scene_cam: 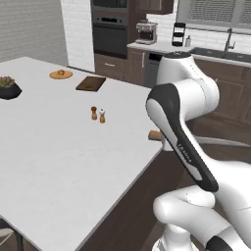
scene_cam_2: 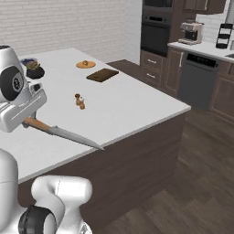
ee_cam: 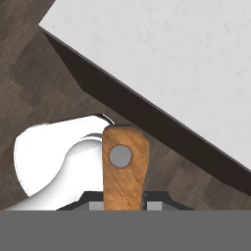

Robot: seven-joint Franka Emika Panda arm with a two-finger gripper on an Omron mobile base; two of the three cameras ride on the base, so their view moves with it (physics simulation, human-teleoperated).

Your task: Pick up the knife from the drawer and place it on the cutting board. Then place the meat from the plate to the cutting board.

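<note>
My tool [ee_cam: 122, 203] pinches the knife [scene_cam_2: 61, 132] by its light brown wooden handle; slim grey blade juts over the counter [scene_cam_2: 128, 105] edge.

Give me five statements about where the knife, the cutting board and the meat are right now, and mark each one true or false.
1. The gripper is shut on the knife by its wooden handle. True.
2. The knife already lies on the cutting board. False: it is held in the air at the near edge of the counter, far from the board.
3. The meat sits on the orange plate beside the cutting board. True.
4. The cutting board has the salt and pepper shakers standing on it. False: they stand on the bare counter, nearer the robot than the board.
5. The knife's blade points out past the counter edge in the right base view. True.
</note>
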